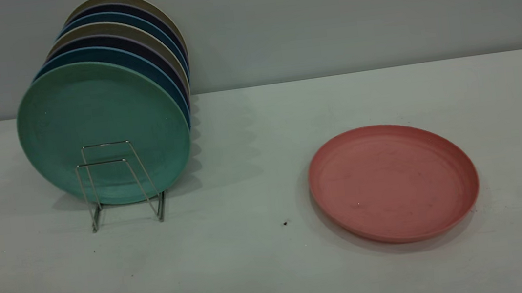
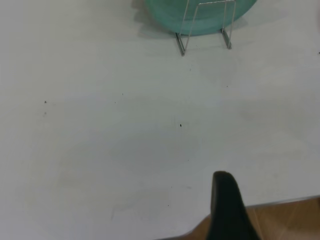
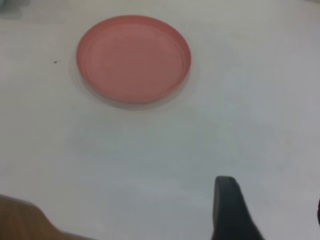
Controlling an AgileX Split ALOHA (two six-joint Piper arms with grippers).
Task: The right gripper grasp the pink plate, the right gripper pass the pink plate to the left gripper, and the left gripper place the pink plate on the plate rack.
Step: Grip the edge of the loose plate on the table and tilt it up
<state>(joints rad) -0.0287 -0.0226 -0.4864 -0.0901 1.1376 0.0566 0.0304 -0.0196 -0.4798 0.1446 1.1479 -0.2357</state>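
The pink plate lies flat on the white table at the right; it also shows in the right wrist view. The plate rack stands at the left, holding several upright plates, with a teal-green plate at the front. Its two front wire loops are empty and show in the left wrist view. Neither gripper shows in the exterior view. My right gripper is open and empty, well back from the pink plate. My left gripper is open and empty near the table's front edge, far from the rack.
Behind the teal plate stand blue, dark purple and beige plates. A grey wall runs along the table's back edge. The table's front edge shows beside the left fingertip, with brown floor beyond it.
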